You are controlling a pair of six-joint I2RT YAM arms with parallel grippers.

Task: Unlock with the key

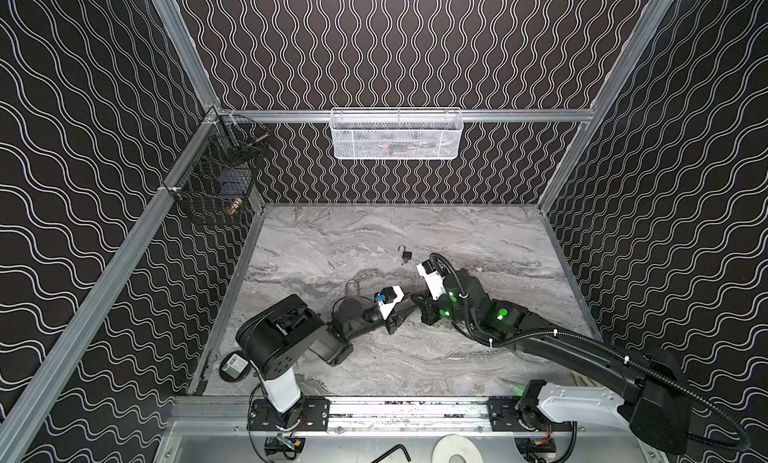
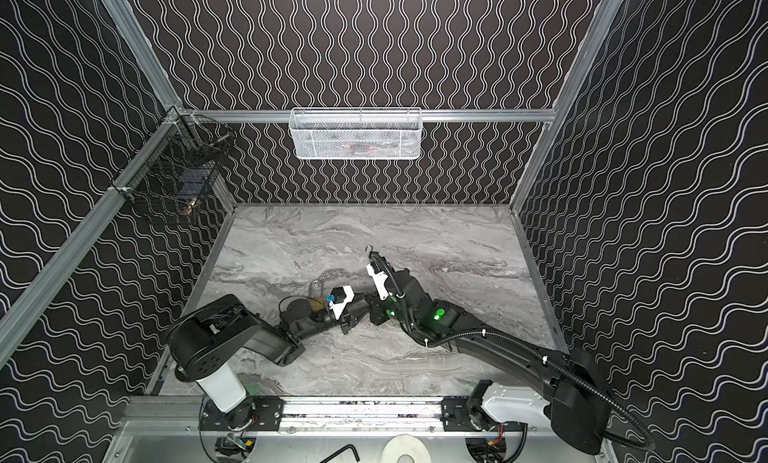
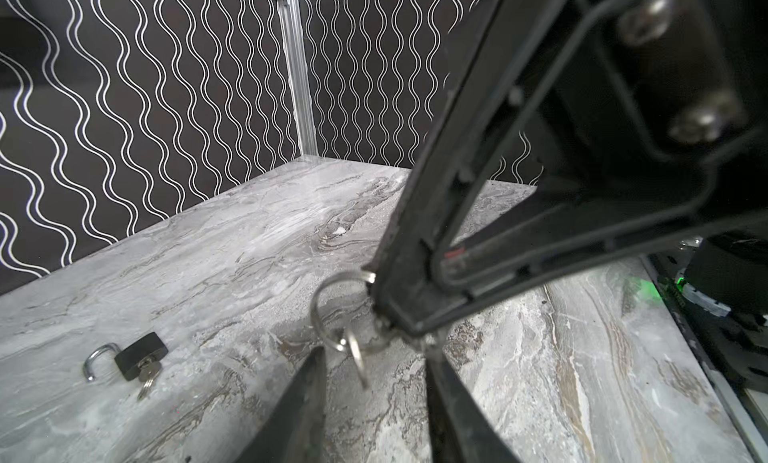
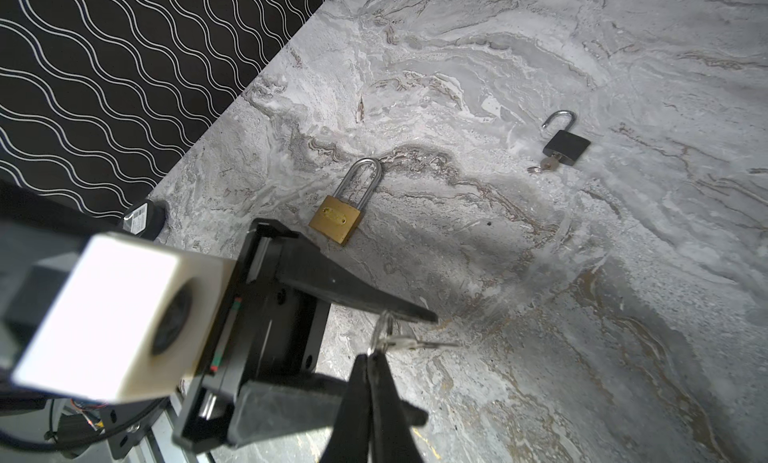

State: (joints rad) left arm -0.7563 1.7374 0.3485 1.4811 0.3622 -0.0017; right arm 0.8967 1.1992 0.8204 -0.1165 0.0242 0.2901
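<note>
While right gripper (image 4: 368,357) pinches keys (image 4: 415,343), left gripper (image 3: 376,357) gapes.

A silver key (image 4: 419,343) hangs on a key ring (image 3: 316,311) pinched by the right tool (image 4: 371,357) above the worktop (image 4: 540,282), where a shut brass padlock (image 4: 334,220) and an open black padlock (image 4: 567,147), second key (image 4: 544,164) inserted, lie flat

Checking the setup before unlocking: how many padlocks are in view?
2. A black padlock, shackle open and a key in it, lies toward the table's middle; a brass padlock, shackle closed, lies beside the left arm. More may be hidden in the black basket or white basket.
</note>
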